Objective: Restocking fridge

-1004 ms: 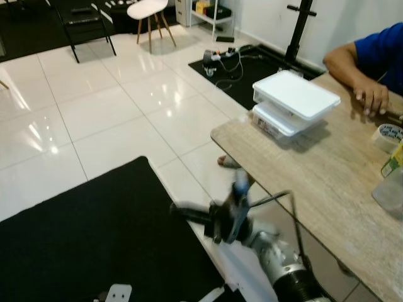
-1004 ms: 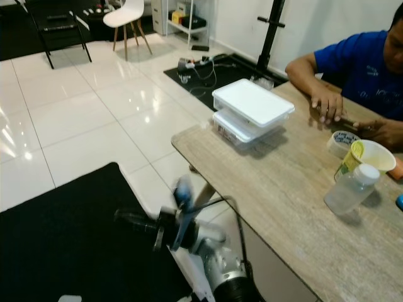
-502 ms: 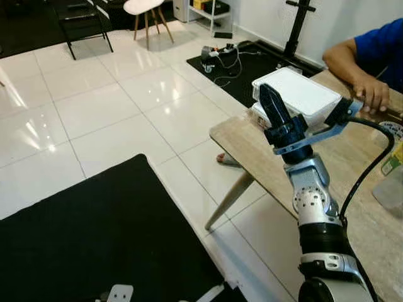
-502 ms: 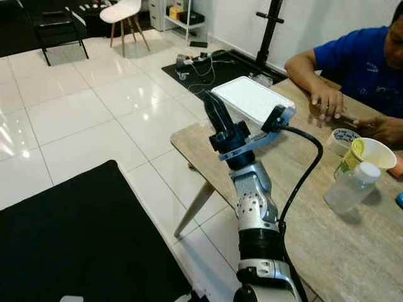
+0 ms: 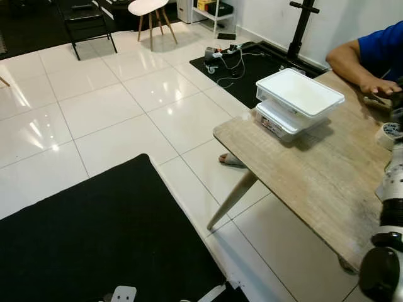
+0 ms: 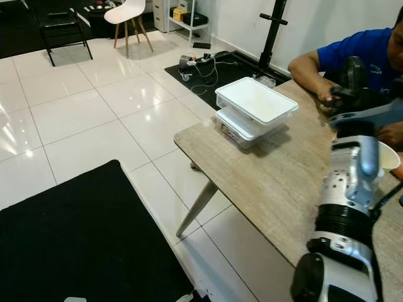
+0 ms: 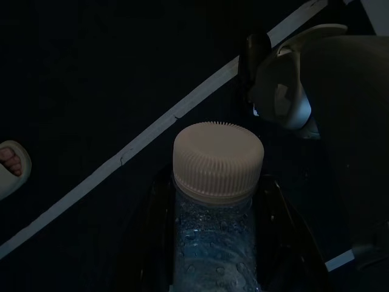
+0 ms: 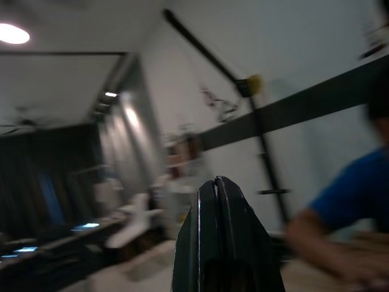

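Two stacked white lidded tubs point(image 6: 254, 110) sat on wooden table point(image 6: 264, 182), contents of lower one partly visible through side. Water bottle point(image 7: 216, 207) w/ white ribbed cap was pinched in left gripper point(image 7: 213, 243), hanging low over dark floor. Right gripper point(image 8: 220, 243) was raised over table near seated person point(image 6: 359, 56), fingers pressed together, nothing betw. them.

Wooden table point(image 6: 264, 182) carries two stacked white boxes point(image 6: 254, 111).
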Controlling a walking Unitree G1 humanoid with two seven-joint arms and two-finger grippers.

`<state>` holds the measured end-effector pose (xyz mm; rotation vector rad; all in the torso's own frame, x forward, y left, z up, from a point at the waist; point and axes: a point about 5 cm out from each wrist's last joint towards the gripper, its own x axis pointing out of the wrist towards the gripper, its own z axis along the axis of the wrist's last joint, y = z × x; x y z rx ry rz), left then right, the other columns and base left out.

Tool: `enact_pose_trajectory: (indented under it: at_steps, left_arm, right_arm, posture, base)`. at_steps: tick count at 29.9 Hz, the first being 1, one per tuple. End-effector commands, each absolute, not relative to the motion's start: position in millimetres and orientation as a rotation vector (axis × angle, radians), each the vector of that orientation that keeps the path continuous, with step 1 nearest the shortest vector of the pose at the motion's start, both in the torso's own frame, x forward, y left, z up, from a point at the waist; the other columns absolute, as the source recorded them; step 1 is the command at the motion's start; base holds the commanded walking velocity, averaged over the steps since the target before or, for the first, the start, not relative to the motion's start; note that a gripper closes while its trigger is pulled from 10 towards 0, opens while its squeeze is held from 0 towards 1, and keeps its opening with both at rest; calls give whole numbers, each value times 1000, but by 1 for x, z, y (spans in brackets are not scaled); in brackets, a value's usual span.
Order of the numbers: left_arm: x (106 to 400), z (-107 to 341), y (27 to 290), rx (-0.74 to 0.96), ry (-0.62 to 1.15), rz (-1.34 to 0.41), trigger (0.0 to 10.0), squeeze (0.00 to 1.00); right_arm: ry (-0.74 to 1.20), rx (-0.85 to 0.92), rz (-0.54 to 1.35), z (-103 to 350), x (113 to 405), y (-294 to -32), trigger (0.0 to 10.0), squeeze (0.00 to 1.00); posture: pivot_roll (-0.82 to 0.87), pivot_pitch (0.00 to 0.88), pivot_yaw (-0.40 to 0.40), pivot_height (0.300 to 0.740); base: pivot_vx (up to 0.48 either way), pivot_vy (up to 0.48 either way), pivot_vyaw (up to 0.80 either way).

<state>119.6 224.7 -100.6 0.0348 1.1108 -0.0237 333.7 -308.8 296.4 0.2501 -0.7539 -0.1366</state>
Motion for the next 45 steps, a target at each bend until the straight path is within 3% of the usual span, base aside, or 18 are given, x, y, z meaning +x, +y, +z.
enact_pose_trajectory:
  at_steps: [1,6,12,15,33,45]
  left_arm:
    - [109,-105,220,26,1146,-33,10000,0]
    - [108,-105,219,28,1149,-40,10000,0]
    - [108,-105,218,31,1151,-43,10000,0]
    - [109,-105,217,30,1149,-55,10000,0]
    - [110,-106,213,8,1148,-69,10000,0]
    - [111,-106,210,-25,1139,-64,10000,0]
  right_arm:
    - [-728,206,-233,291,329,-323,10000,0]
    - [-630,38,-578,285,308,-373,10000,0]
    - [-549,-31,-756,272,295,-397,10000,0]
    - [-373,-121,-884,246,290,-409,10000,0]
    - [-305,-215,-839,227,314,-381,10000,0]
    - [-324,-237,-806,230,322,-371,10000,0]
  posture:
    - [-31,135,-27,740]
    - [-34,137,-26,740]
    - [-37,139,-26,740]
    - [-42,138,-24,740]
    - [-37,137,-25,740]
    - [-40,136,-27,740]
  base:
    - [0,0,0]
    - [0,0,0]
    - [0,0,0]
    - [0,0,0]
    - [0,-365,0]
    - [0,0,0]
